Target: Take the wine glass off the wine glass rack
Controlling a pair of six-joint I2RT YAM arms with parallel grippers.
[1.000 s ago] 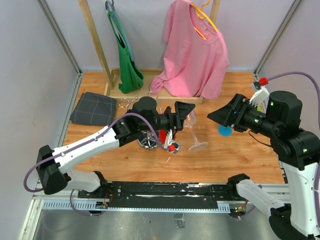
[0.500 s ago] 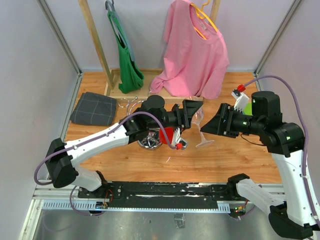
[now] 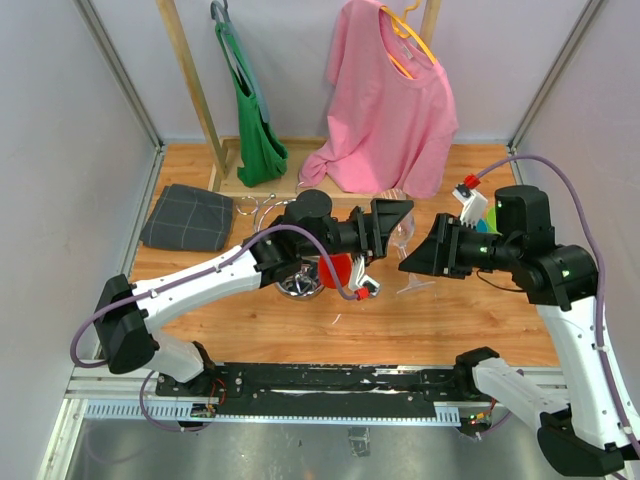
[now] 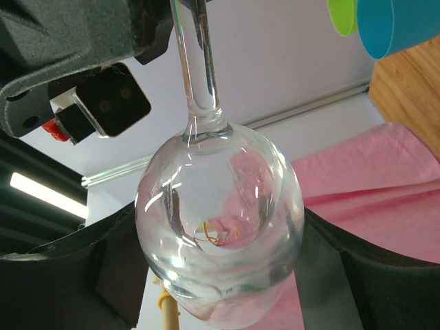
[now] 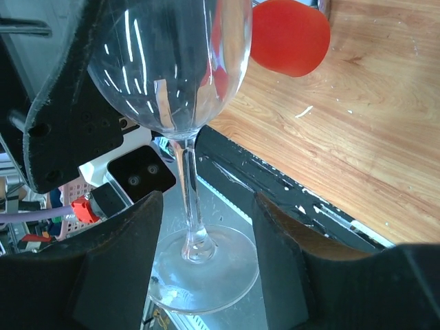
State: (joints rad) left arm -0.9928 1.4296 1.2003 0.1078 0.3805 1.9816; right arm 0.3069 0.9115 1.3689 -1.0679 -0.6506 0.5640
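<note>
The clear wine glass (image 3: 415, 287) is off the chrome wire rack (image 3: 298, 286) and is held tilted in the air right of it. My left gripper (image 3: 398, 224) is shut on its bowl. In the left wrist view the bowl (image 4: 218, 227) fills the gap between both black fingers (image 4: 65, 275). My right gripper (image 3: 410, 262) is open, its fingers (image 5: 117, 261) on either side of the stem (image 5: 187, 199) just above the foot (image 5: 203, 271), not touching it. The rack's wire rings (image 3: 255, 209) show behind the left arm.
A red cup (image 3: 336, 270) lies by the rack's base and shows in the right wrist view (image 5: 289, 38). Blue (image 4: 399, 24) and green (image 4: 342, 14) cups are behind the right gripper. A folded grey cloth (image 3: 188, 218) lies at the left. A pink shirt (image 3: 390, 110) and green bag (image 3: 255, 130) hang at the back.
My left gripper has carried the glass right, away from the rack. My right arm has swung left, and its open fingers now stand on either side of the stem.
</note>
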